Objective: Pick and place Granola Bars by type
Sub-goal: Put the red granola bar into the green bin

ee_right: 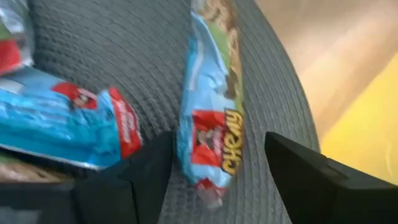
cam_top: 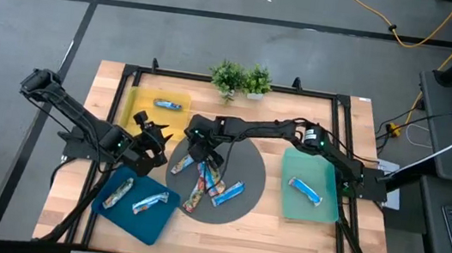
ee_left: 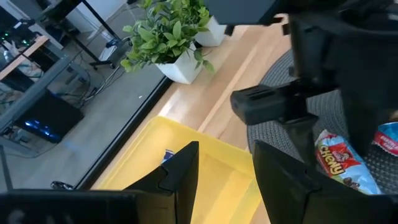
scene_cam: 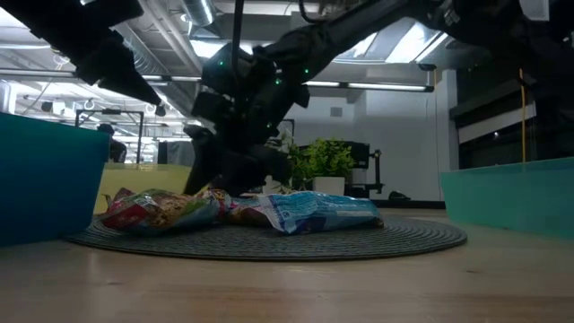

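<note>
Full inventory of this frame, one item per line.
Bars: one on yellow mat, one on green mat, two on blue mat, a pile on round mat.
Yellow mat: one, back left.
Green mat: one, right.
Blue mat: one, front left.
Round mat: one, grey, centre.
Plants: two, green, back edge.
Left end effector: open, above the table beside yellow mat.
Right end effector: open, astride a light-blue bar on round mat.
</note>
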